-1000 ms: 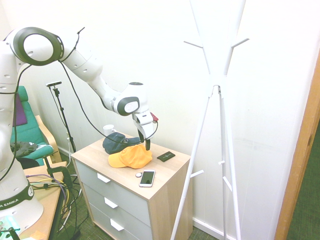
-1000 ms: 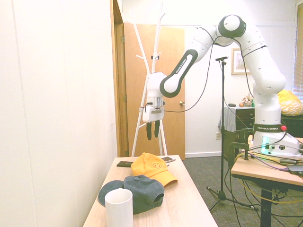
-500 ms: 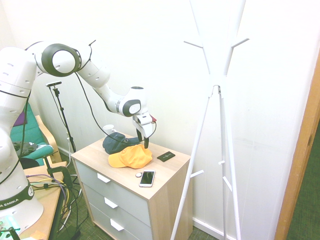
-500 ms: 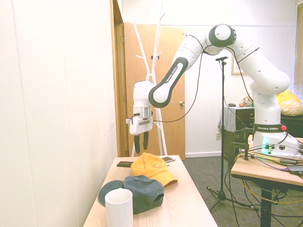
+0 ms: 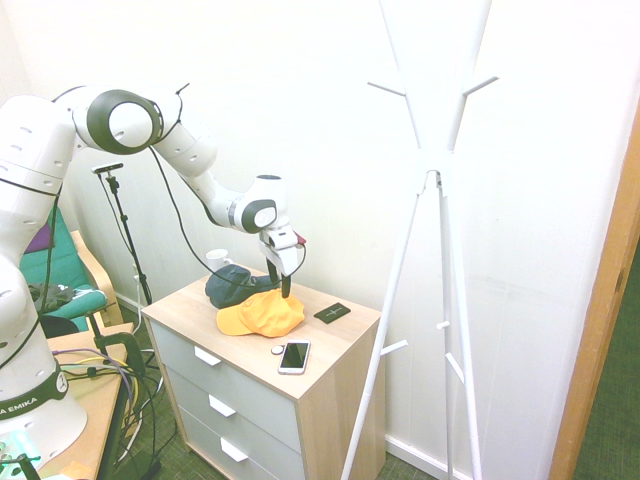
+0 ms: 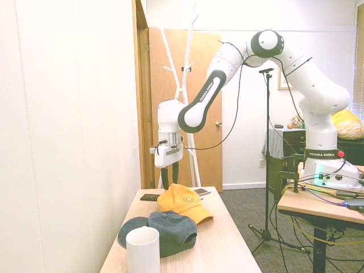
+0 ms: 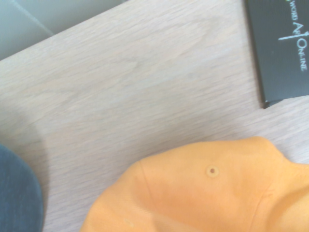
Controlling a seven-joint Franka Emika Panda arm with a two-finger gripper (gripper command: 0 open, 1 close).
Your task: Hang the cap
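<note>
Cap, bright yellow-orange soft fabric with a curved brim (image 5: 261,313), lies on the wooden tabletop (image 5: 330,335), untouched, as my pincer (image 5: 284,288) arrives over it.

Over the last second I swung in from nearer the white coat stand (image 5: 432,190) and dropped lower; now I hover just above the cap's back edge, jaws released and empty, pointing down. A dark navy-blue cap (image 6: 165,229) lies touching it. Next, I judge, comes the descent and grasp.
</note>
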